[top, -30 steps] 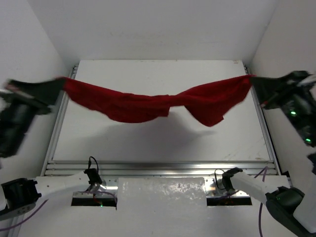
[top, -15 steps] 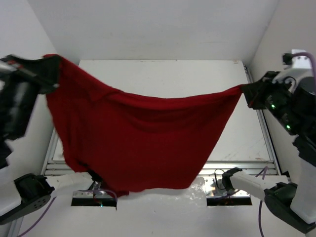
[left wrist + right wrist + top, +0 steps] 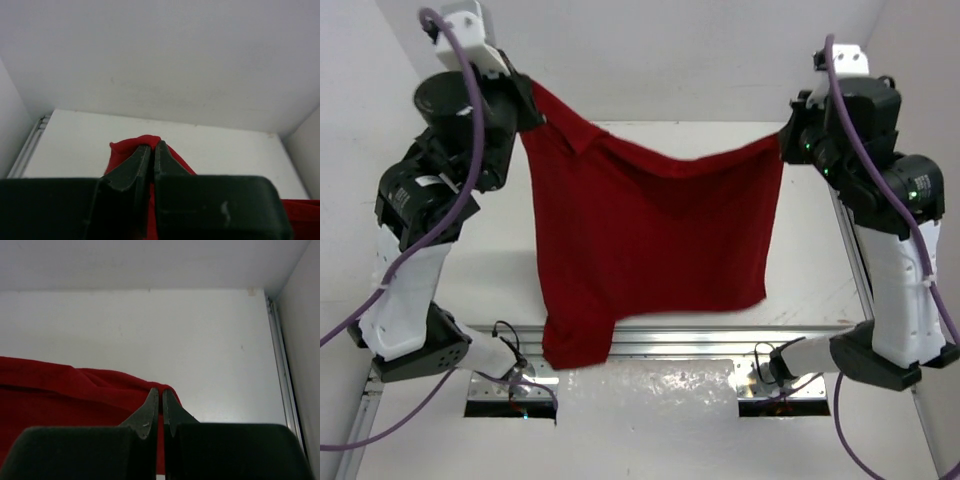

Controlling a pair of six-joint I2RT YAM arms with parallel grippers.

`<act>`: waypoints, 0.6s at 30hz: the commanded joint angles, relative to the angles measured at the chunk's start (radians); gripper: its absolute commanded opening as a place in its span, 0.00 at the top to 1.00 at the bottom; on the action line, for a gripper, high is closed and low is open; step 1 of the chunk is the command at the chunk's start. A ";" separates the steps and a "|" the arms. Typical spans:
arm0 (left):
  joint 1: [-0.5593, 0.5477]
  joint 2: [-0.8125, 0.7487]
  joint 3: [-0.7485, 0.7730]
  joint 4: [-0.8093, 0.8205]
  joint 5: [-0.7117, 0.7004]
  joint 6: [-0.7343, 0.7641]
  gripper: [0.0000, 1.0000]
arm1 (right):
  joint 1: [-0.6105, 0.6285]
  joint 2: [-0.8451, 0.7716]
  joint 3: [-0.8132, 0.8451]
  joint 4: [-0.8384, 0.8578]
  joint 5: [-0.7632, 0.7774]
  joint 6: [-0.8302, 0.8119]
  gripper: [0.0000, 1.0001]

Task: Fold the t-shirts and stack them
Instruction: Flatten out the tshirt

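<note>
The white worktop [image 3: 820, 290] is boxed in by walls [image 3: 650, 60] at its far, left and right edges, and both raised arms stand close to the side walls. Above its middle hangs the dark red t-shirt [image 3: 650, 240], spread like a curtain, with its lower left corner draping past the near edge. The left claw [image 3: 530, 100] is pressed together on one top corner, over the far-left corner. The right claw [image 3: 786, 135] pinches the other, over the far-right corner.

I've got the dark red t-shirt [image 3: 650, 250] hanging spread above the surface [image 3: 810, 285] — left jaws pinching one top corner, right jaws the other. Its top edge sags in the middle; the bottom left corner hangs lowest, overlapping the surface's near edge.
</note>
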 commanded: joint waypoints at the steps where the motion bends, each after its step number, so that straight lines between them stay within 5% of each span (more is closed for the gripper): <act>1: 0.007 -0.022 0.177 0.075 -0.004 0.033 1.00 | -0.006 0.012 0.205 0.013 0.075 -0.043 1.00; 7: 0.007 -0.155 0.049 0.126 0.039 0.024 1.00 | -0.006 -0.156 0.034 0.081 0.083 -0.023 1.00; 18: 0.010 -0.278 0.093 0.021 0.233 -0.025 1.00 | -0.002 -0.270 0.142 -0.017 0.135 -0.037 1.00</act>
